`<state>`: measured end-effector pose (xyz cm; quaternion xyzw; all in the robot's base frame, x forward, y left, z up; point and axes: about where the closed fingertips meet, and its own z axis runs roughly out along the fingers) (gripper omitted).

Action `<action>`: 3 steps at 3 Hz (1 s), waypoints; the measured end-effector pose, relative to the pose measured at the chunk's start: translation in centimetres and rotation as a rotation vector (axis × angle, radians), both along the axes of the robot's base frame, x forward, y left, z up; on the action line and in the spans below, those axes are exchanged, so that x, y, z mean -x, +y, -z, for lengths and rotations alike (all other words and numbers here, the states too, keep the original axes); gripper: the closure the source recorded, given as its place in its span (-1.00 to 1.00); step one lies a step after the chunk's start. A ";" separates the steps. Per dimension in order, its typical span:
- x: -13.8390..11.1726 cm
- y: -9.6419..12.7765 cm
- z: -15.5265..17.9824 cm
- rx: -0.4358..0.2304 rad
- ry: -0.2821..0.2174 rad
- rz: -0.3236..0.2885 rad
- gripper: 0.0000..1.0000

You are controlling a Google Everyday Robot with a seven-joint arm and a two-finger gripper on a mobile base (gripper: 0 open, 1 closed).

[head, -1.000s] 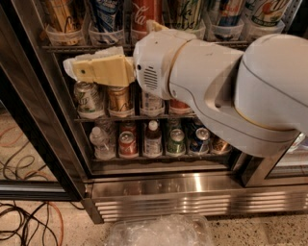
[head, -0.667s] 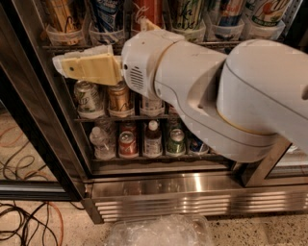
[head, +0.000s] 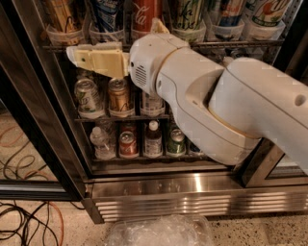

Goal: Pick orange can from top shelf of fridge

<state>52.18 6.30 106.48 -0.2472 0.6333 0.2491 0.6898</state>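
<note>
The orange can [head: 61, 14] stands at the far left of the top shelf [head: 240, 44], in a translucent cup holder [head: 65, 34]; its top is cut off by the picture's upper edge. My cream gripper [head: 79, 55] points left, just below and in front of the shelf's front edge. It sits under the orange can and the blue-white can [head: 107, 14] beside it, and it holds nothing that I can see. The red Coca-Cola can [head: 147, 12] stands further right. My white arm [head: 216, 105] covers much of the fridge's [head: 192, 192] right side.
The middle rack holds a green-silver can [head: 88, 96] and a bronze can [head: 119, 96]. The lower rack holds bottles and cans [head: 129, 144]. The black door frame [head: 29, 120] stands at the left. Cables [head: 24, 221] and a crumpled clear plastic [head: 159, 230] lie on the floor.
My gripper has shifted slightly but is still just under the top shelf's front edge, below the orange can. The arm has shifted with it.
</note>
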 end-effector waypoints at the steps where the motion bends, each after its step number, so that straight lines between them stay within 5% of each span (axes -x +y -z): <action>1: -0.9 -0.1 0.6 -0.018 -0.047 -0.003 -1.00; 3: -0.3 1.1 0.0 -0.072 -0.051 -0.043 -1.00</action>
